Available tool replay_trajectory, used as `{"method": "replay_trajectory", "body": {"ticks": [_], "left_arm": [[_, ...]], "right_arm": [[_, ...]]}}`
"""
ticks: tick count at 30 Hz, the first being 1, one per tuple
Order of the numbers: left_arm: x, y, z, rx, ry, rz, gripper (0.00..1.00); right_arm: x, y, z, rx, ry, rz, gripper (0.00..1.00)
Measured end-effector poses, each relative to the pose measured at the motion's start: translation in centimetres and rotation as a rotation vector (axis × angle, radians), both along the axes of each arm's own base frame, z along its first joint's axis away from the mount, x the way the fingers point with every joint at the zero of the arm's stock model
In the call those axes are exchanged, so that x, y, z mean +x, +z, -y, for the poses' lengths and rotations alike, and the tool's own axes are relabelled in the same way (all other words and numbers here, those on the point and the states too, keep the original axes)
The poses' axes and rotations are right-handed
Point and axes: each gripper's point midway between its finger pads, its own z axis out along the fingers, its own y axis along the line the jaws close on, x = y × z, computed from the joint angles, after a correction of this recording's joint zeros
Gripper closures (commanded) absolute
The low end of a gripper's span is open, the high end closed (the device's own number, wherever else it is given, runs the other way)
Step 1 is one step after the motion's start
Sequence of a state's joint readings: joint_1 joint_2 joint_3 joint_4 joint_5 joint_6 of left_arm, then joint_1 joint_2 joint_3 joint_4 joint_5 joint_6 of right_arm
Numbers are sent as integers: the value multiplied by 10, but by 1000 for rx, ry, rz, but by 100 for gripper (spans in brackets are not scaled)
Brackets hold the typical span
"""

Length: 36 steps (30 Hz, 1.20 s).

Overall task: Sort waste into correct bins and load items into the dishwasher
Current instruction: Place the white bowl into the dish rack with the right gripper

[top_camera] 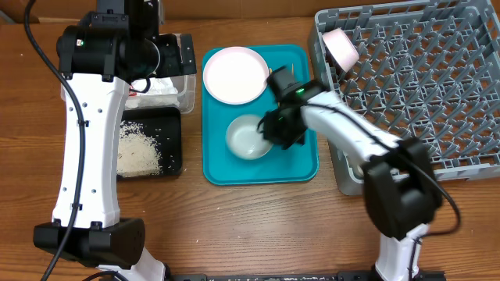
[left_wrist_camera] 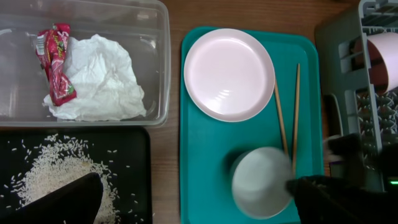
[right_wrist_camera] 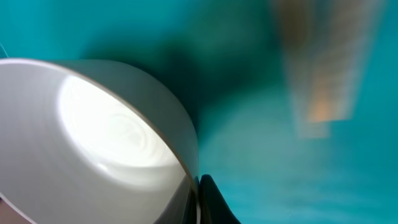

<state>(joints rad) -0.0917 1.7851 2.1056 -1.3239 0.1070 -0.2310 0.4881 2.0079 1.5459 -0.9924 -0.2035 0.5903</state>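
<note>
Wrist and overhead cams show right gripper [right_wrist_camera: 200,198] apparently clamping grey-green bowl [right_wrist_camera: 106,124] rim; left gripper [top_camera: 176,53] unclear.

1 plate [left_wrist_camera: 229,73], 1 bowl [left_wrist_camera: 261,183], 2 chopsticks [left_wrist_camera: 296,106], prob. 1 cup [left_wrist_camera: 387,59], 1 wrapper [left_wrist_camera: 56,62], 1 napkin [left_wrist_camera: 102,84].
</note>
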Motion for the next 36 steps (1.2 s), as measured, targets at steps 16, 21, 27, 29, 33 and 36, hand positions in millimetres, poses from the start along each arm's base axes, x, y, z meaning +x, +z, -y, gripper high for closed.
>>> {"method": "replay_trajectory", "body": {"ticks": [16,21,27,29,33,36], "left_arm": [[0,0,0,0,0,0,0],[0,0,0,0,0,0,0],[0,0,0,0,0,0,0],[0,0,0,0,0,0,0],[0,0,0,0,0,0,0],[0,0,0,0,0,0,0]], "right_arm": [[31,263,220,-843,-538,861,96],[49,207,233,-1193,-496,811,96],[62,154,234,-1397,-401,753,96],[63,146,234,-1425,-382,742,96],[65,139,237,-1458,-378,735,96],[64,131,239,-1441,-368,713,96]]}}
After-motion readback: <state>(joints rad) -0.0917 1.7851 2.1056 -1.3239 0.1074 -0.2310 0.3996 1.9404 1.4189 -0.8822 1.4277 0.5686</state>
